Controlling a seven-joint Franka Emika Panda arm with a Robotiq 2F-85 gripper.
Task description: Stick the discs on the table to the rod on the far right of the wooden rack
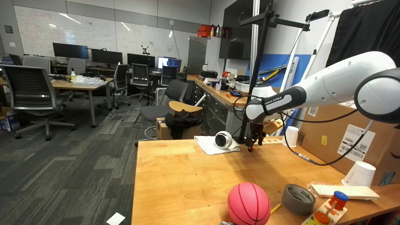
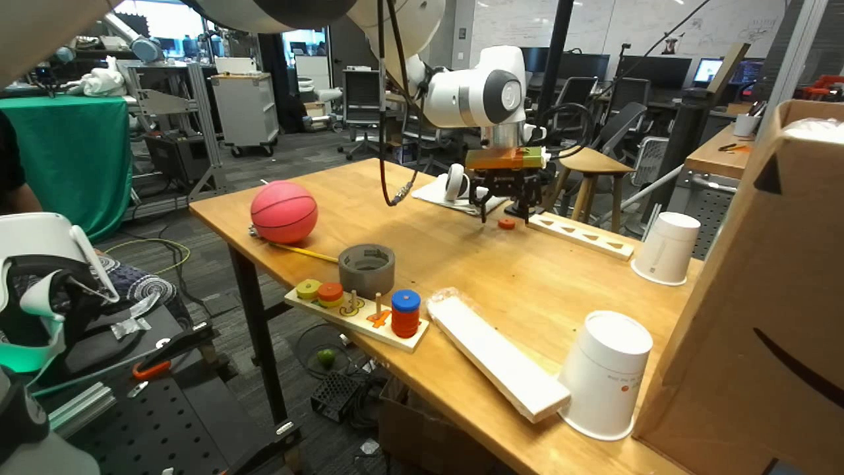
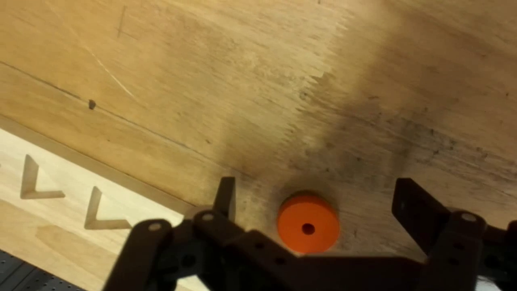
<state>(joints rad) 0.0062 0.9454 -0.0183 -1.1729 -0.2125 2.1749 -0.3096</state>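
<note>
Nearest in the wrist view is the gripper, its dark fingers spread wide and pinching nothing, while an orange disc lies flat on the table in the gap between them, centre hole facing up; off to the side runs a pale wooden strip with triangular cut-outs. In an exterior view a white cup stands close by, and at the table's edge sits the wooden rack: a stack at its right-hand end, a blue disc on top of orange-red discs, with two bare pegs next to it, while the loose orange disc lies well apart, beneath the fingers. In an exterior view the pink ball and grey tape roll take up the near side by the rack, and the arm reaches to the far side, where fingers and disc show too small to tell whether they touch. I judge the step in hand to be picking up the loose disc; next, the tips would need to come down around its rim if they stand too high, close evenly, lift it level and carry it to that end stack, hole over the rod, though I cannot make out whether any rod rises above the blue disc
</note>
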